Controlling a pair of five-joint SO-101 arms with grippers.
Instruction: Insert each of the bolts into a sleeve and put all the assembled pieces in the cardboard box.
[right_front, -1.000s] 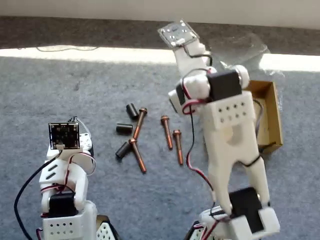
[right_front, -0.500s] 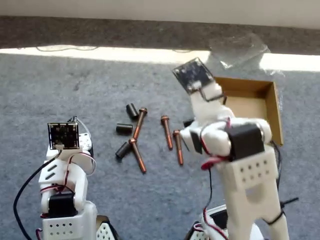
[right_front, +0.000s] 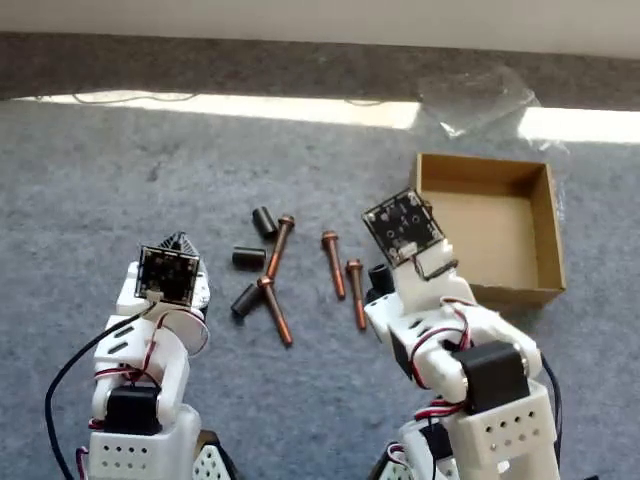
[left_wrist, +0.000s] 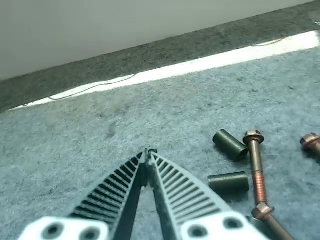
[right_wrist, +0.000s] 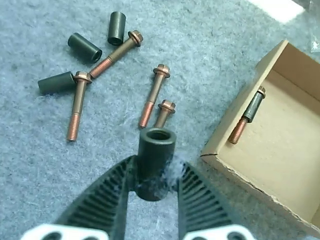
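Right arm (right_front: 470, 370) has drawn back from beyond the cardboard box (right_front: 535, 225); left arm (right_front: 140, 370) has edged sideways toward the middle. Right gripper (right_wrist: 156, 162) clasps an upright sleeve (right_wrist: 156, 145) near the carpet's (right_front: 120, 180) middle; left gripper (left_wrist: 147, 152) is clenched, empty. Advise holding the bore steady for a bolt (right_wrist: 153, 95). Grey carpet, sunlit along its far edge.

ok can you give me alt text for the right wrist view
The right gripper grips a dark sleeve upright over grey carpet. Beyond it lie four copper bolts and three loose sleeves. An open cardboard box beside them holds one bolt already in a sleeve.
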